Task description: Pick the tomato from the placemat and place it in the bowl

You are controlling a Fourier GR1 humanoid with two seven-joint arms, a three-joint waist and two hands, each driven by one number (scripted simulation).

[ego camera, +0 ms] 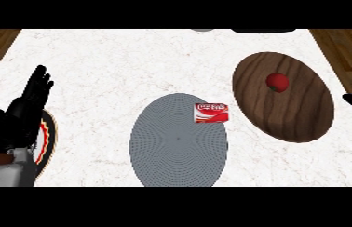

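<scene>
Tomato [277,82] sits inside wooden bowl [283,96] | grey placemat [178,140] holds only a red packet [212,113] | left hand [29,103] rests with fingers straight | right hand barely in view | task looks done

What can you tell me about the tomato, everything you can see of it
The tomato is small, round and red, with a darker patch at its lower left side. It rests inside the wooden bowl, a brown oval with visible grain, in its upper half toward the left, at the counter's right. Nothing else touches it; no hand is on it.
</scene>
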